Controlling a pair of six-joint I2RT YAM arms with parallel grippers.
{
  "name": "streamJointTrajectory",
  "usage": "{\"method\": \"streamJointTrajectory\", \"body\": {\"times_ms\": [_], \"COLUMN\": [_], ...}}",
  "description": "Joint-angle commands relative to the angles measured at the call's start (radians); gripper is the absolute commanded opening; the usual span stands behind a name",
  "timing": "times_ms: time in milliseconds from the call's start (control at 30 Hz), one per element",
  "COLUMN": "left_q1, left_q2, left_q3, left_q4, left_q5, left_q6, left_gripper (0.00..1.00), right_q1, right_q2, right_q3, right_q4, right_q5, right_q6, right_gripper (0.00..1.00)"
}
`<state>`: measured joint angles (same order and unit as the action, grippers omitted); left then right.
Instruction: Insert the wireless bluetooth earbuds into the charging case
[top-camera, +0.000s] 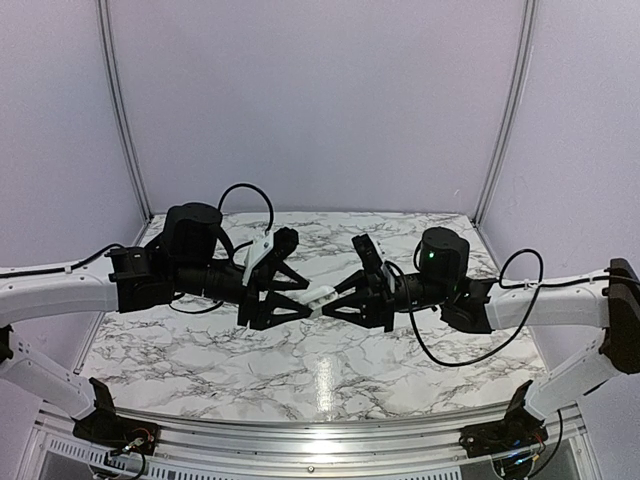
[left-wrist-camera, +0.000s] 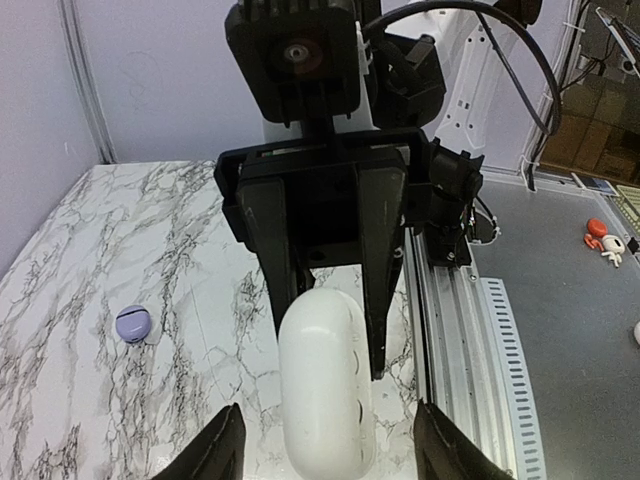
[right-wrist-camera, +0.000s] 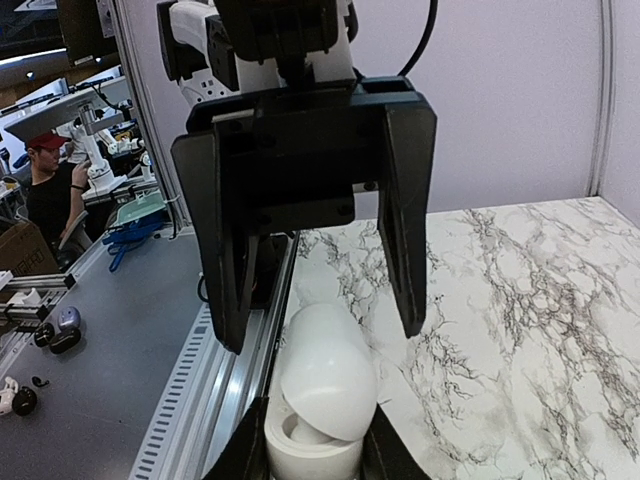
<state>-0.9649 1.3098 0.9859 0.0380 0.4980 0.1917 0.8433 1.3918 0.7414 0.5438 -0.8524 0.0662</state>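
Note:
The white charging case (right-wrist-camera: 312, 458) is held above the table between the two arms, its lid (right-wrist-camera: 325, 372) half raised. A whitish earbud (right-wrist-camera: 300, 436) sits in its well. My right gripper (right-wrist-camera: 315, 425) is shut on the case body. In the left wrist view the case (left-wrist-camera: 322, 385) hangs from the right gripper's fingers (left-wrist-camera: 382, 290). My left gripper (left-wrist-camera: 328, 412) is open, its jaws wide on either side of the case without touching it. A lilac-grey earbud (left-wrist-camera: 133, 323) case lies on the marble table. From above, the case (top-camera: 318, 295) sits between the left gripper (top-camera: 296, 300) and the right gripper (top-camera: 338, 301).
The marble table (top-camera: 200, 350) ends in an aluminium rail (left-wrist-camera: 470, 330) at its near edge. Purple walls close the back and sides. Beyond the rail lies a grey bench (right-wrist-camera: 110, 400) with small items, and a person (right-wrist-camera: 42, 190) sits further off.

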Motion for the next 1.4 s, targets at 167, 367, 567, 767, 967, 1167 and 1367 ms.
{"method": "streamJointTrajectory", "body": {"times_ms": [167,367,567,767,967,1167,1367], "left_q1": [0.005,0.005,0.006,0.013,0.017,0.017,0.018], "left_q2": [0.046,0.044,0.042,0.025,0.011,0.008,0.012], "left_q3": [0.054,0.059,0.058,0.053,0.044,0.040,0.039], "left_q4": [-0.036,-0.036,-0.036,-0.036,-0.013,0.002,0.005], "left_q5": [0.083,0.077,0.067,0.065,0.065,0.067,0.073], "left_q6": [-0.028,-0.023,-0.024,-0.027,-0.035,-0.043,-0.049], "left_gripper": [0.49,0.32,0.19,0.13,0.12,0.12,0.12], "right_q1": [0.010,0.011,0.011,0.005,-0.022,-0.023,-0.023], "right_q2": [-0.039,-0.042,-0.038,-0.033,-0.008,0.013,0.011], "right_q3": [0.017,0.020,0.019,0.010,-0.005,-0.002,0.008], "right_q4": [-0.008,-0.013,-0.018,-0.008,0.061,0.090,0.085], "right_q5": [0.005,0.004,0.003,0.000,-0.047,-0.076,-0.077], "right_q6": [-0.039,-0.038,-0.034,0.002,0.079,0.104,0.091], "right_gripper": [0.00,0.00,0.07,0.51,0.50,0.43,0.28]}}
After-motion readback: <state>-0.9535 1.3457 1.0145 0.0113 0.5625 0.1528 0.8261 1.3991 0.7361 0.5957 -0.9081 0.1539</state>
